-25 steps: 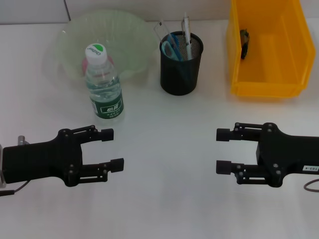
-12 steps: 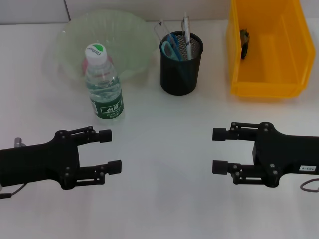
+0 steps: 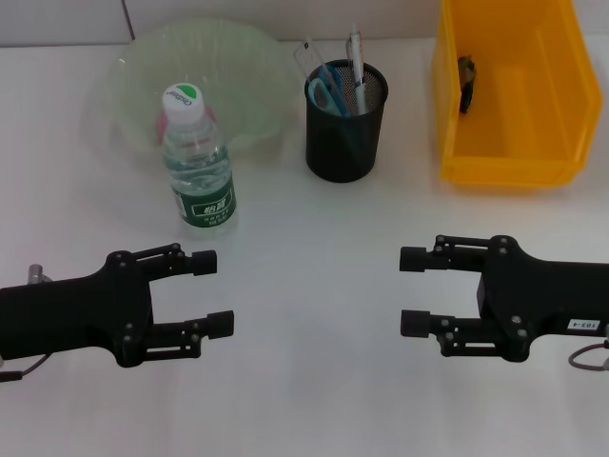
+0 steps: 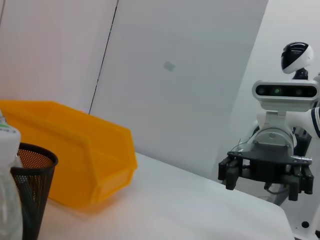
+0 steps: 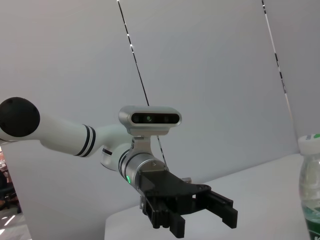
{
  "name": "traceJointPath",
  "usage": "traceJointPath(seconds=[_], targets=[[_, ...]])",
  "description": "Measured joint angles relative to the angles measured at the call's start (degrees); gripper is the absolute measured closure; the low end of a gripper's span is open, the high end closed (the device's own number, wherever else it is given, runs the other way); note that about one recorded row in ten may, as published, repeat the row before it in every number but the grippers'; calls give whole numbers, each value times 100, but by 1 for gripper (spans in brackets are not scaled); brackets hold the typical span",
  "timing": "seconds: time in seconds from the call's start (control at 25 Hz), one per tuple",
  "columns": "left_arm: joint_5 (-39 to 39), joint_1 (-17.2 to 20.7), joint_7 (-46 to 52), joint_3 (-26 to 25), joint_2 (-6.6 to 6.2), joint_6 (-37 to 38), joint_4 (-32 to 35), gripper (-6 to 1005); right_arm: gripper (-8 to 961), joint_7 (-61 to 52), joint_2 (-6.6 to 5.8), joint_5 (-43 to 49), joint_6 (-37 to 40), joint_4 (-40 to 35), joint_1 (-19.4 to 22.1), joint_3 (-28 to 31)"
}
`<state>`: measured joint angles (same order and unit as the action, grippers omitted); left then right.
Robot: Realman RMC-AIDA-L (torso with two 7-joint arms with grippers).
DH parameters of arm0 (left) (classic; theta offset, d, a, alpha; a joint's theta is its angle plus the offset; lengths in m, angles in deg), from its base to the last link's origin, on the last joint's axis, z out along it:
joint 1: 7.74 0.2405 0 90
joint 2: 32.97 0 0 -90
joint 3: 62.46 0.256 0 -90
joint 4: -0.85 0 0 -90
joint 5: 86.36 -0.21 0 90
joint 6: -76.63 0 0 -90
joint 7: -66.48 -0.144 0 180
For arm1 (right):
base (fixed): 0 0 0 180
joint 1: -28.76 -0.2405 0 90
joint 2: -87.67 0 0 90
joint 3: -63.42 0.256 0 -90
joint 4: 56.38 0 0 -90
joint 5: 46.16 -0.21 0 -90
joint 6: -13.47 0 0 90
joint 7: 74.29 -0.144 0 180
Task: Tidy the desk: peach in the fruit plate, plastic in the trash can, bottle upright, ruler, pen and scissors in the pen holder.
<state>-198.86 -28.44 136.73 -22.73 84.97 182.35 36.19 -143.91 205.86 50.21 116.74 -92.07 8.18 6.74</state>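
Observation:
The bottle stands upright with a green and white cap, just in front of the pale green fruit plate. Behind the bottle's neck, a bit of pink peach shows inside the plate. In the black mesh pen holder stand the clear ruler, the pen and the blue scissors. A small dark item lies in the yellow trash can. My left gripper and right gripper hover open and empty over the near table, facing each other.
The left wrist view shows the yellow bin, the pen holder and the right gripper across the table. From the right wrist I see the left gripper and the bottle.
The right gripper has slid a little to the left. The left gripper has drifted slightly toward the table's near edge. Both stay open and empty.

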Motion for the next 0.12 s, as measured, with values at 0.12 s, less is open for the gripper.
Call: traceJointPath(seconds=[0.12], targets=[[12, -5, 24, 0, 1, 43, -6, 194, 250, 0, 10, 10, 0, 2, 15, 0]])
